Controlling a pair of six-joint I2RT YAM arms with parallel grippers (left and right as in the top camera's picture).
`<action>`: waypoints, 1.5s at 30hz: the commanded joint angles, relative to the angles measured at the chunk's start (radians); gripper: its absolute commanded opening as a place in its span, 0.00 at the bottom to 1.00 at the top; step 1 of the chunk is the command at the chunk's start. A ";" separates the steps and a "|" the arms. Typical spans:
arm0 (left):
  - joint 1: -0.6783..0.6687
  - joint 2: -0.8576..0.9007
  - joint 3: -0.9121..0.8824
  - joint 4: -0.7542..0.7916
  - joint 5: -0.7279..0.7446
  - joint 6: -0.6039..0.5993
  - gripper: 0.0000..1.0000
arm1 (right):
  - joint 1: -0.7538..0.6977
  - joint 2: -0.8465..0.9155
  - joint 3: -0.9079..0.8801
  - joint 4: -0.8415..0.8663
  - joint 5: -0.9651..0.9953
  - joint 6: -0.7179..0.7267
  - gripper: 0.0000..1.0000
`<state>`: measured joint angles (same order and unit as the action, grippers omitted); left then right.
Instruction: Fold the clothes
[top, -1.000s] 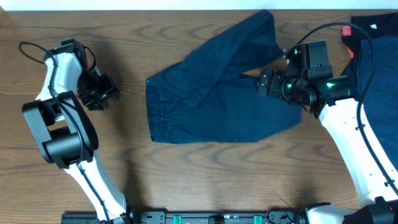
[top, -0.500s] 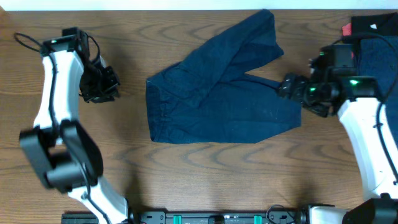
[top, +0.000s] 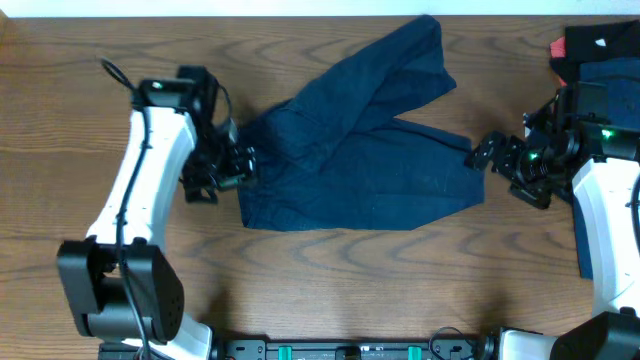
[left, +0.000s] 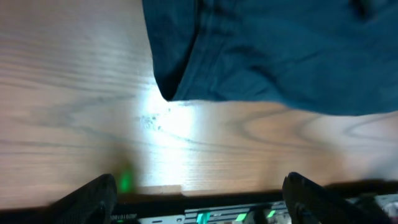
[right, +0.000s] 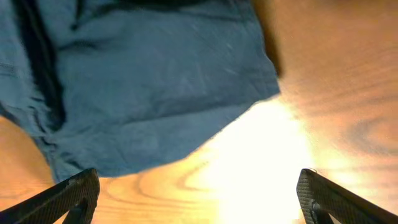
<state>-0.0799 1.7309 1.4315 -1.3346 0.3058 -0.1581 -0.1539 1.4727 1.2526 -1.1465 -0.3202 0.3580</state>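
Wooden table (top: 330, 290) | navy trousers (top: 360, 170) centre | left gripper (top: 238, 168) at their 9 o'clock edge, spread, empty | right gripper (top: 488, 154) 3 o'clock, spread, empty

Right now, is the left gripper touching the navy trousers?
Apart. The left wrist view shows the left gripper open, with bare table between it and the nearest corner of the navy trousers.

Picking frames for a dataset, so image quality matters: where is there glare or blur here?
Right wrist view: blown-out glare on the table beside the edge of the trousers, everything soft. Left wrist view: smaller bright patch on the wood near the cloth's corner, mild blur. Overhead view: even light, sharp.
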 joint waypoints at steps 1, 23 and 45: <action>-0.012 0.012 -0.111 0.050 -0.002 0.011 0.87 | -0.006 -0.003 -0.008 -0.016 0.056 -0.023 0.99; -0.023 0.092 -0.330 0.361 -0.003 -0.106 0.82 | -0.002 -0.002 -0.219 0.047 0.005 0.008 0.99; -0.016 0.236 -0.319 0.416 -0.002 -0.110 0.06 | -0.002 -0.002 -0.219 0.067 0.006 0.009 0.99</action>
<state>-0.0998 1.9221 1.1110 -0.9485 0.3347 -0.2684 -0.1539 1.4727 1.0374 -1.0840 -0.3027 0.3557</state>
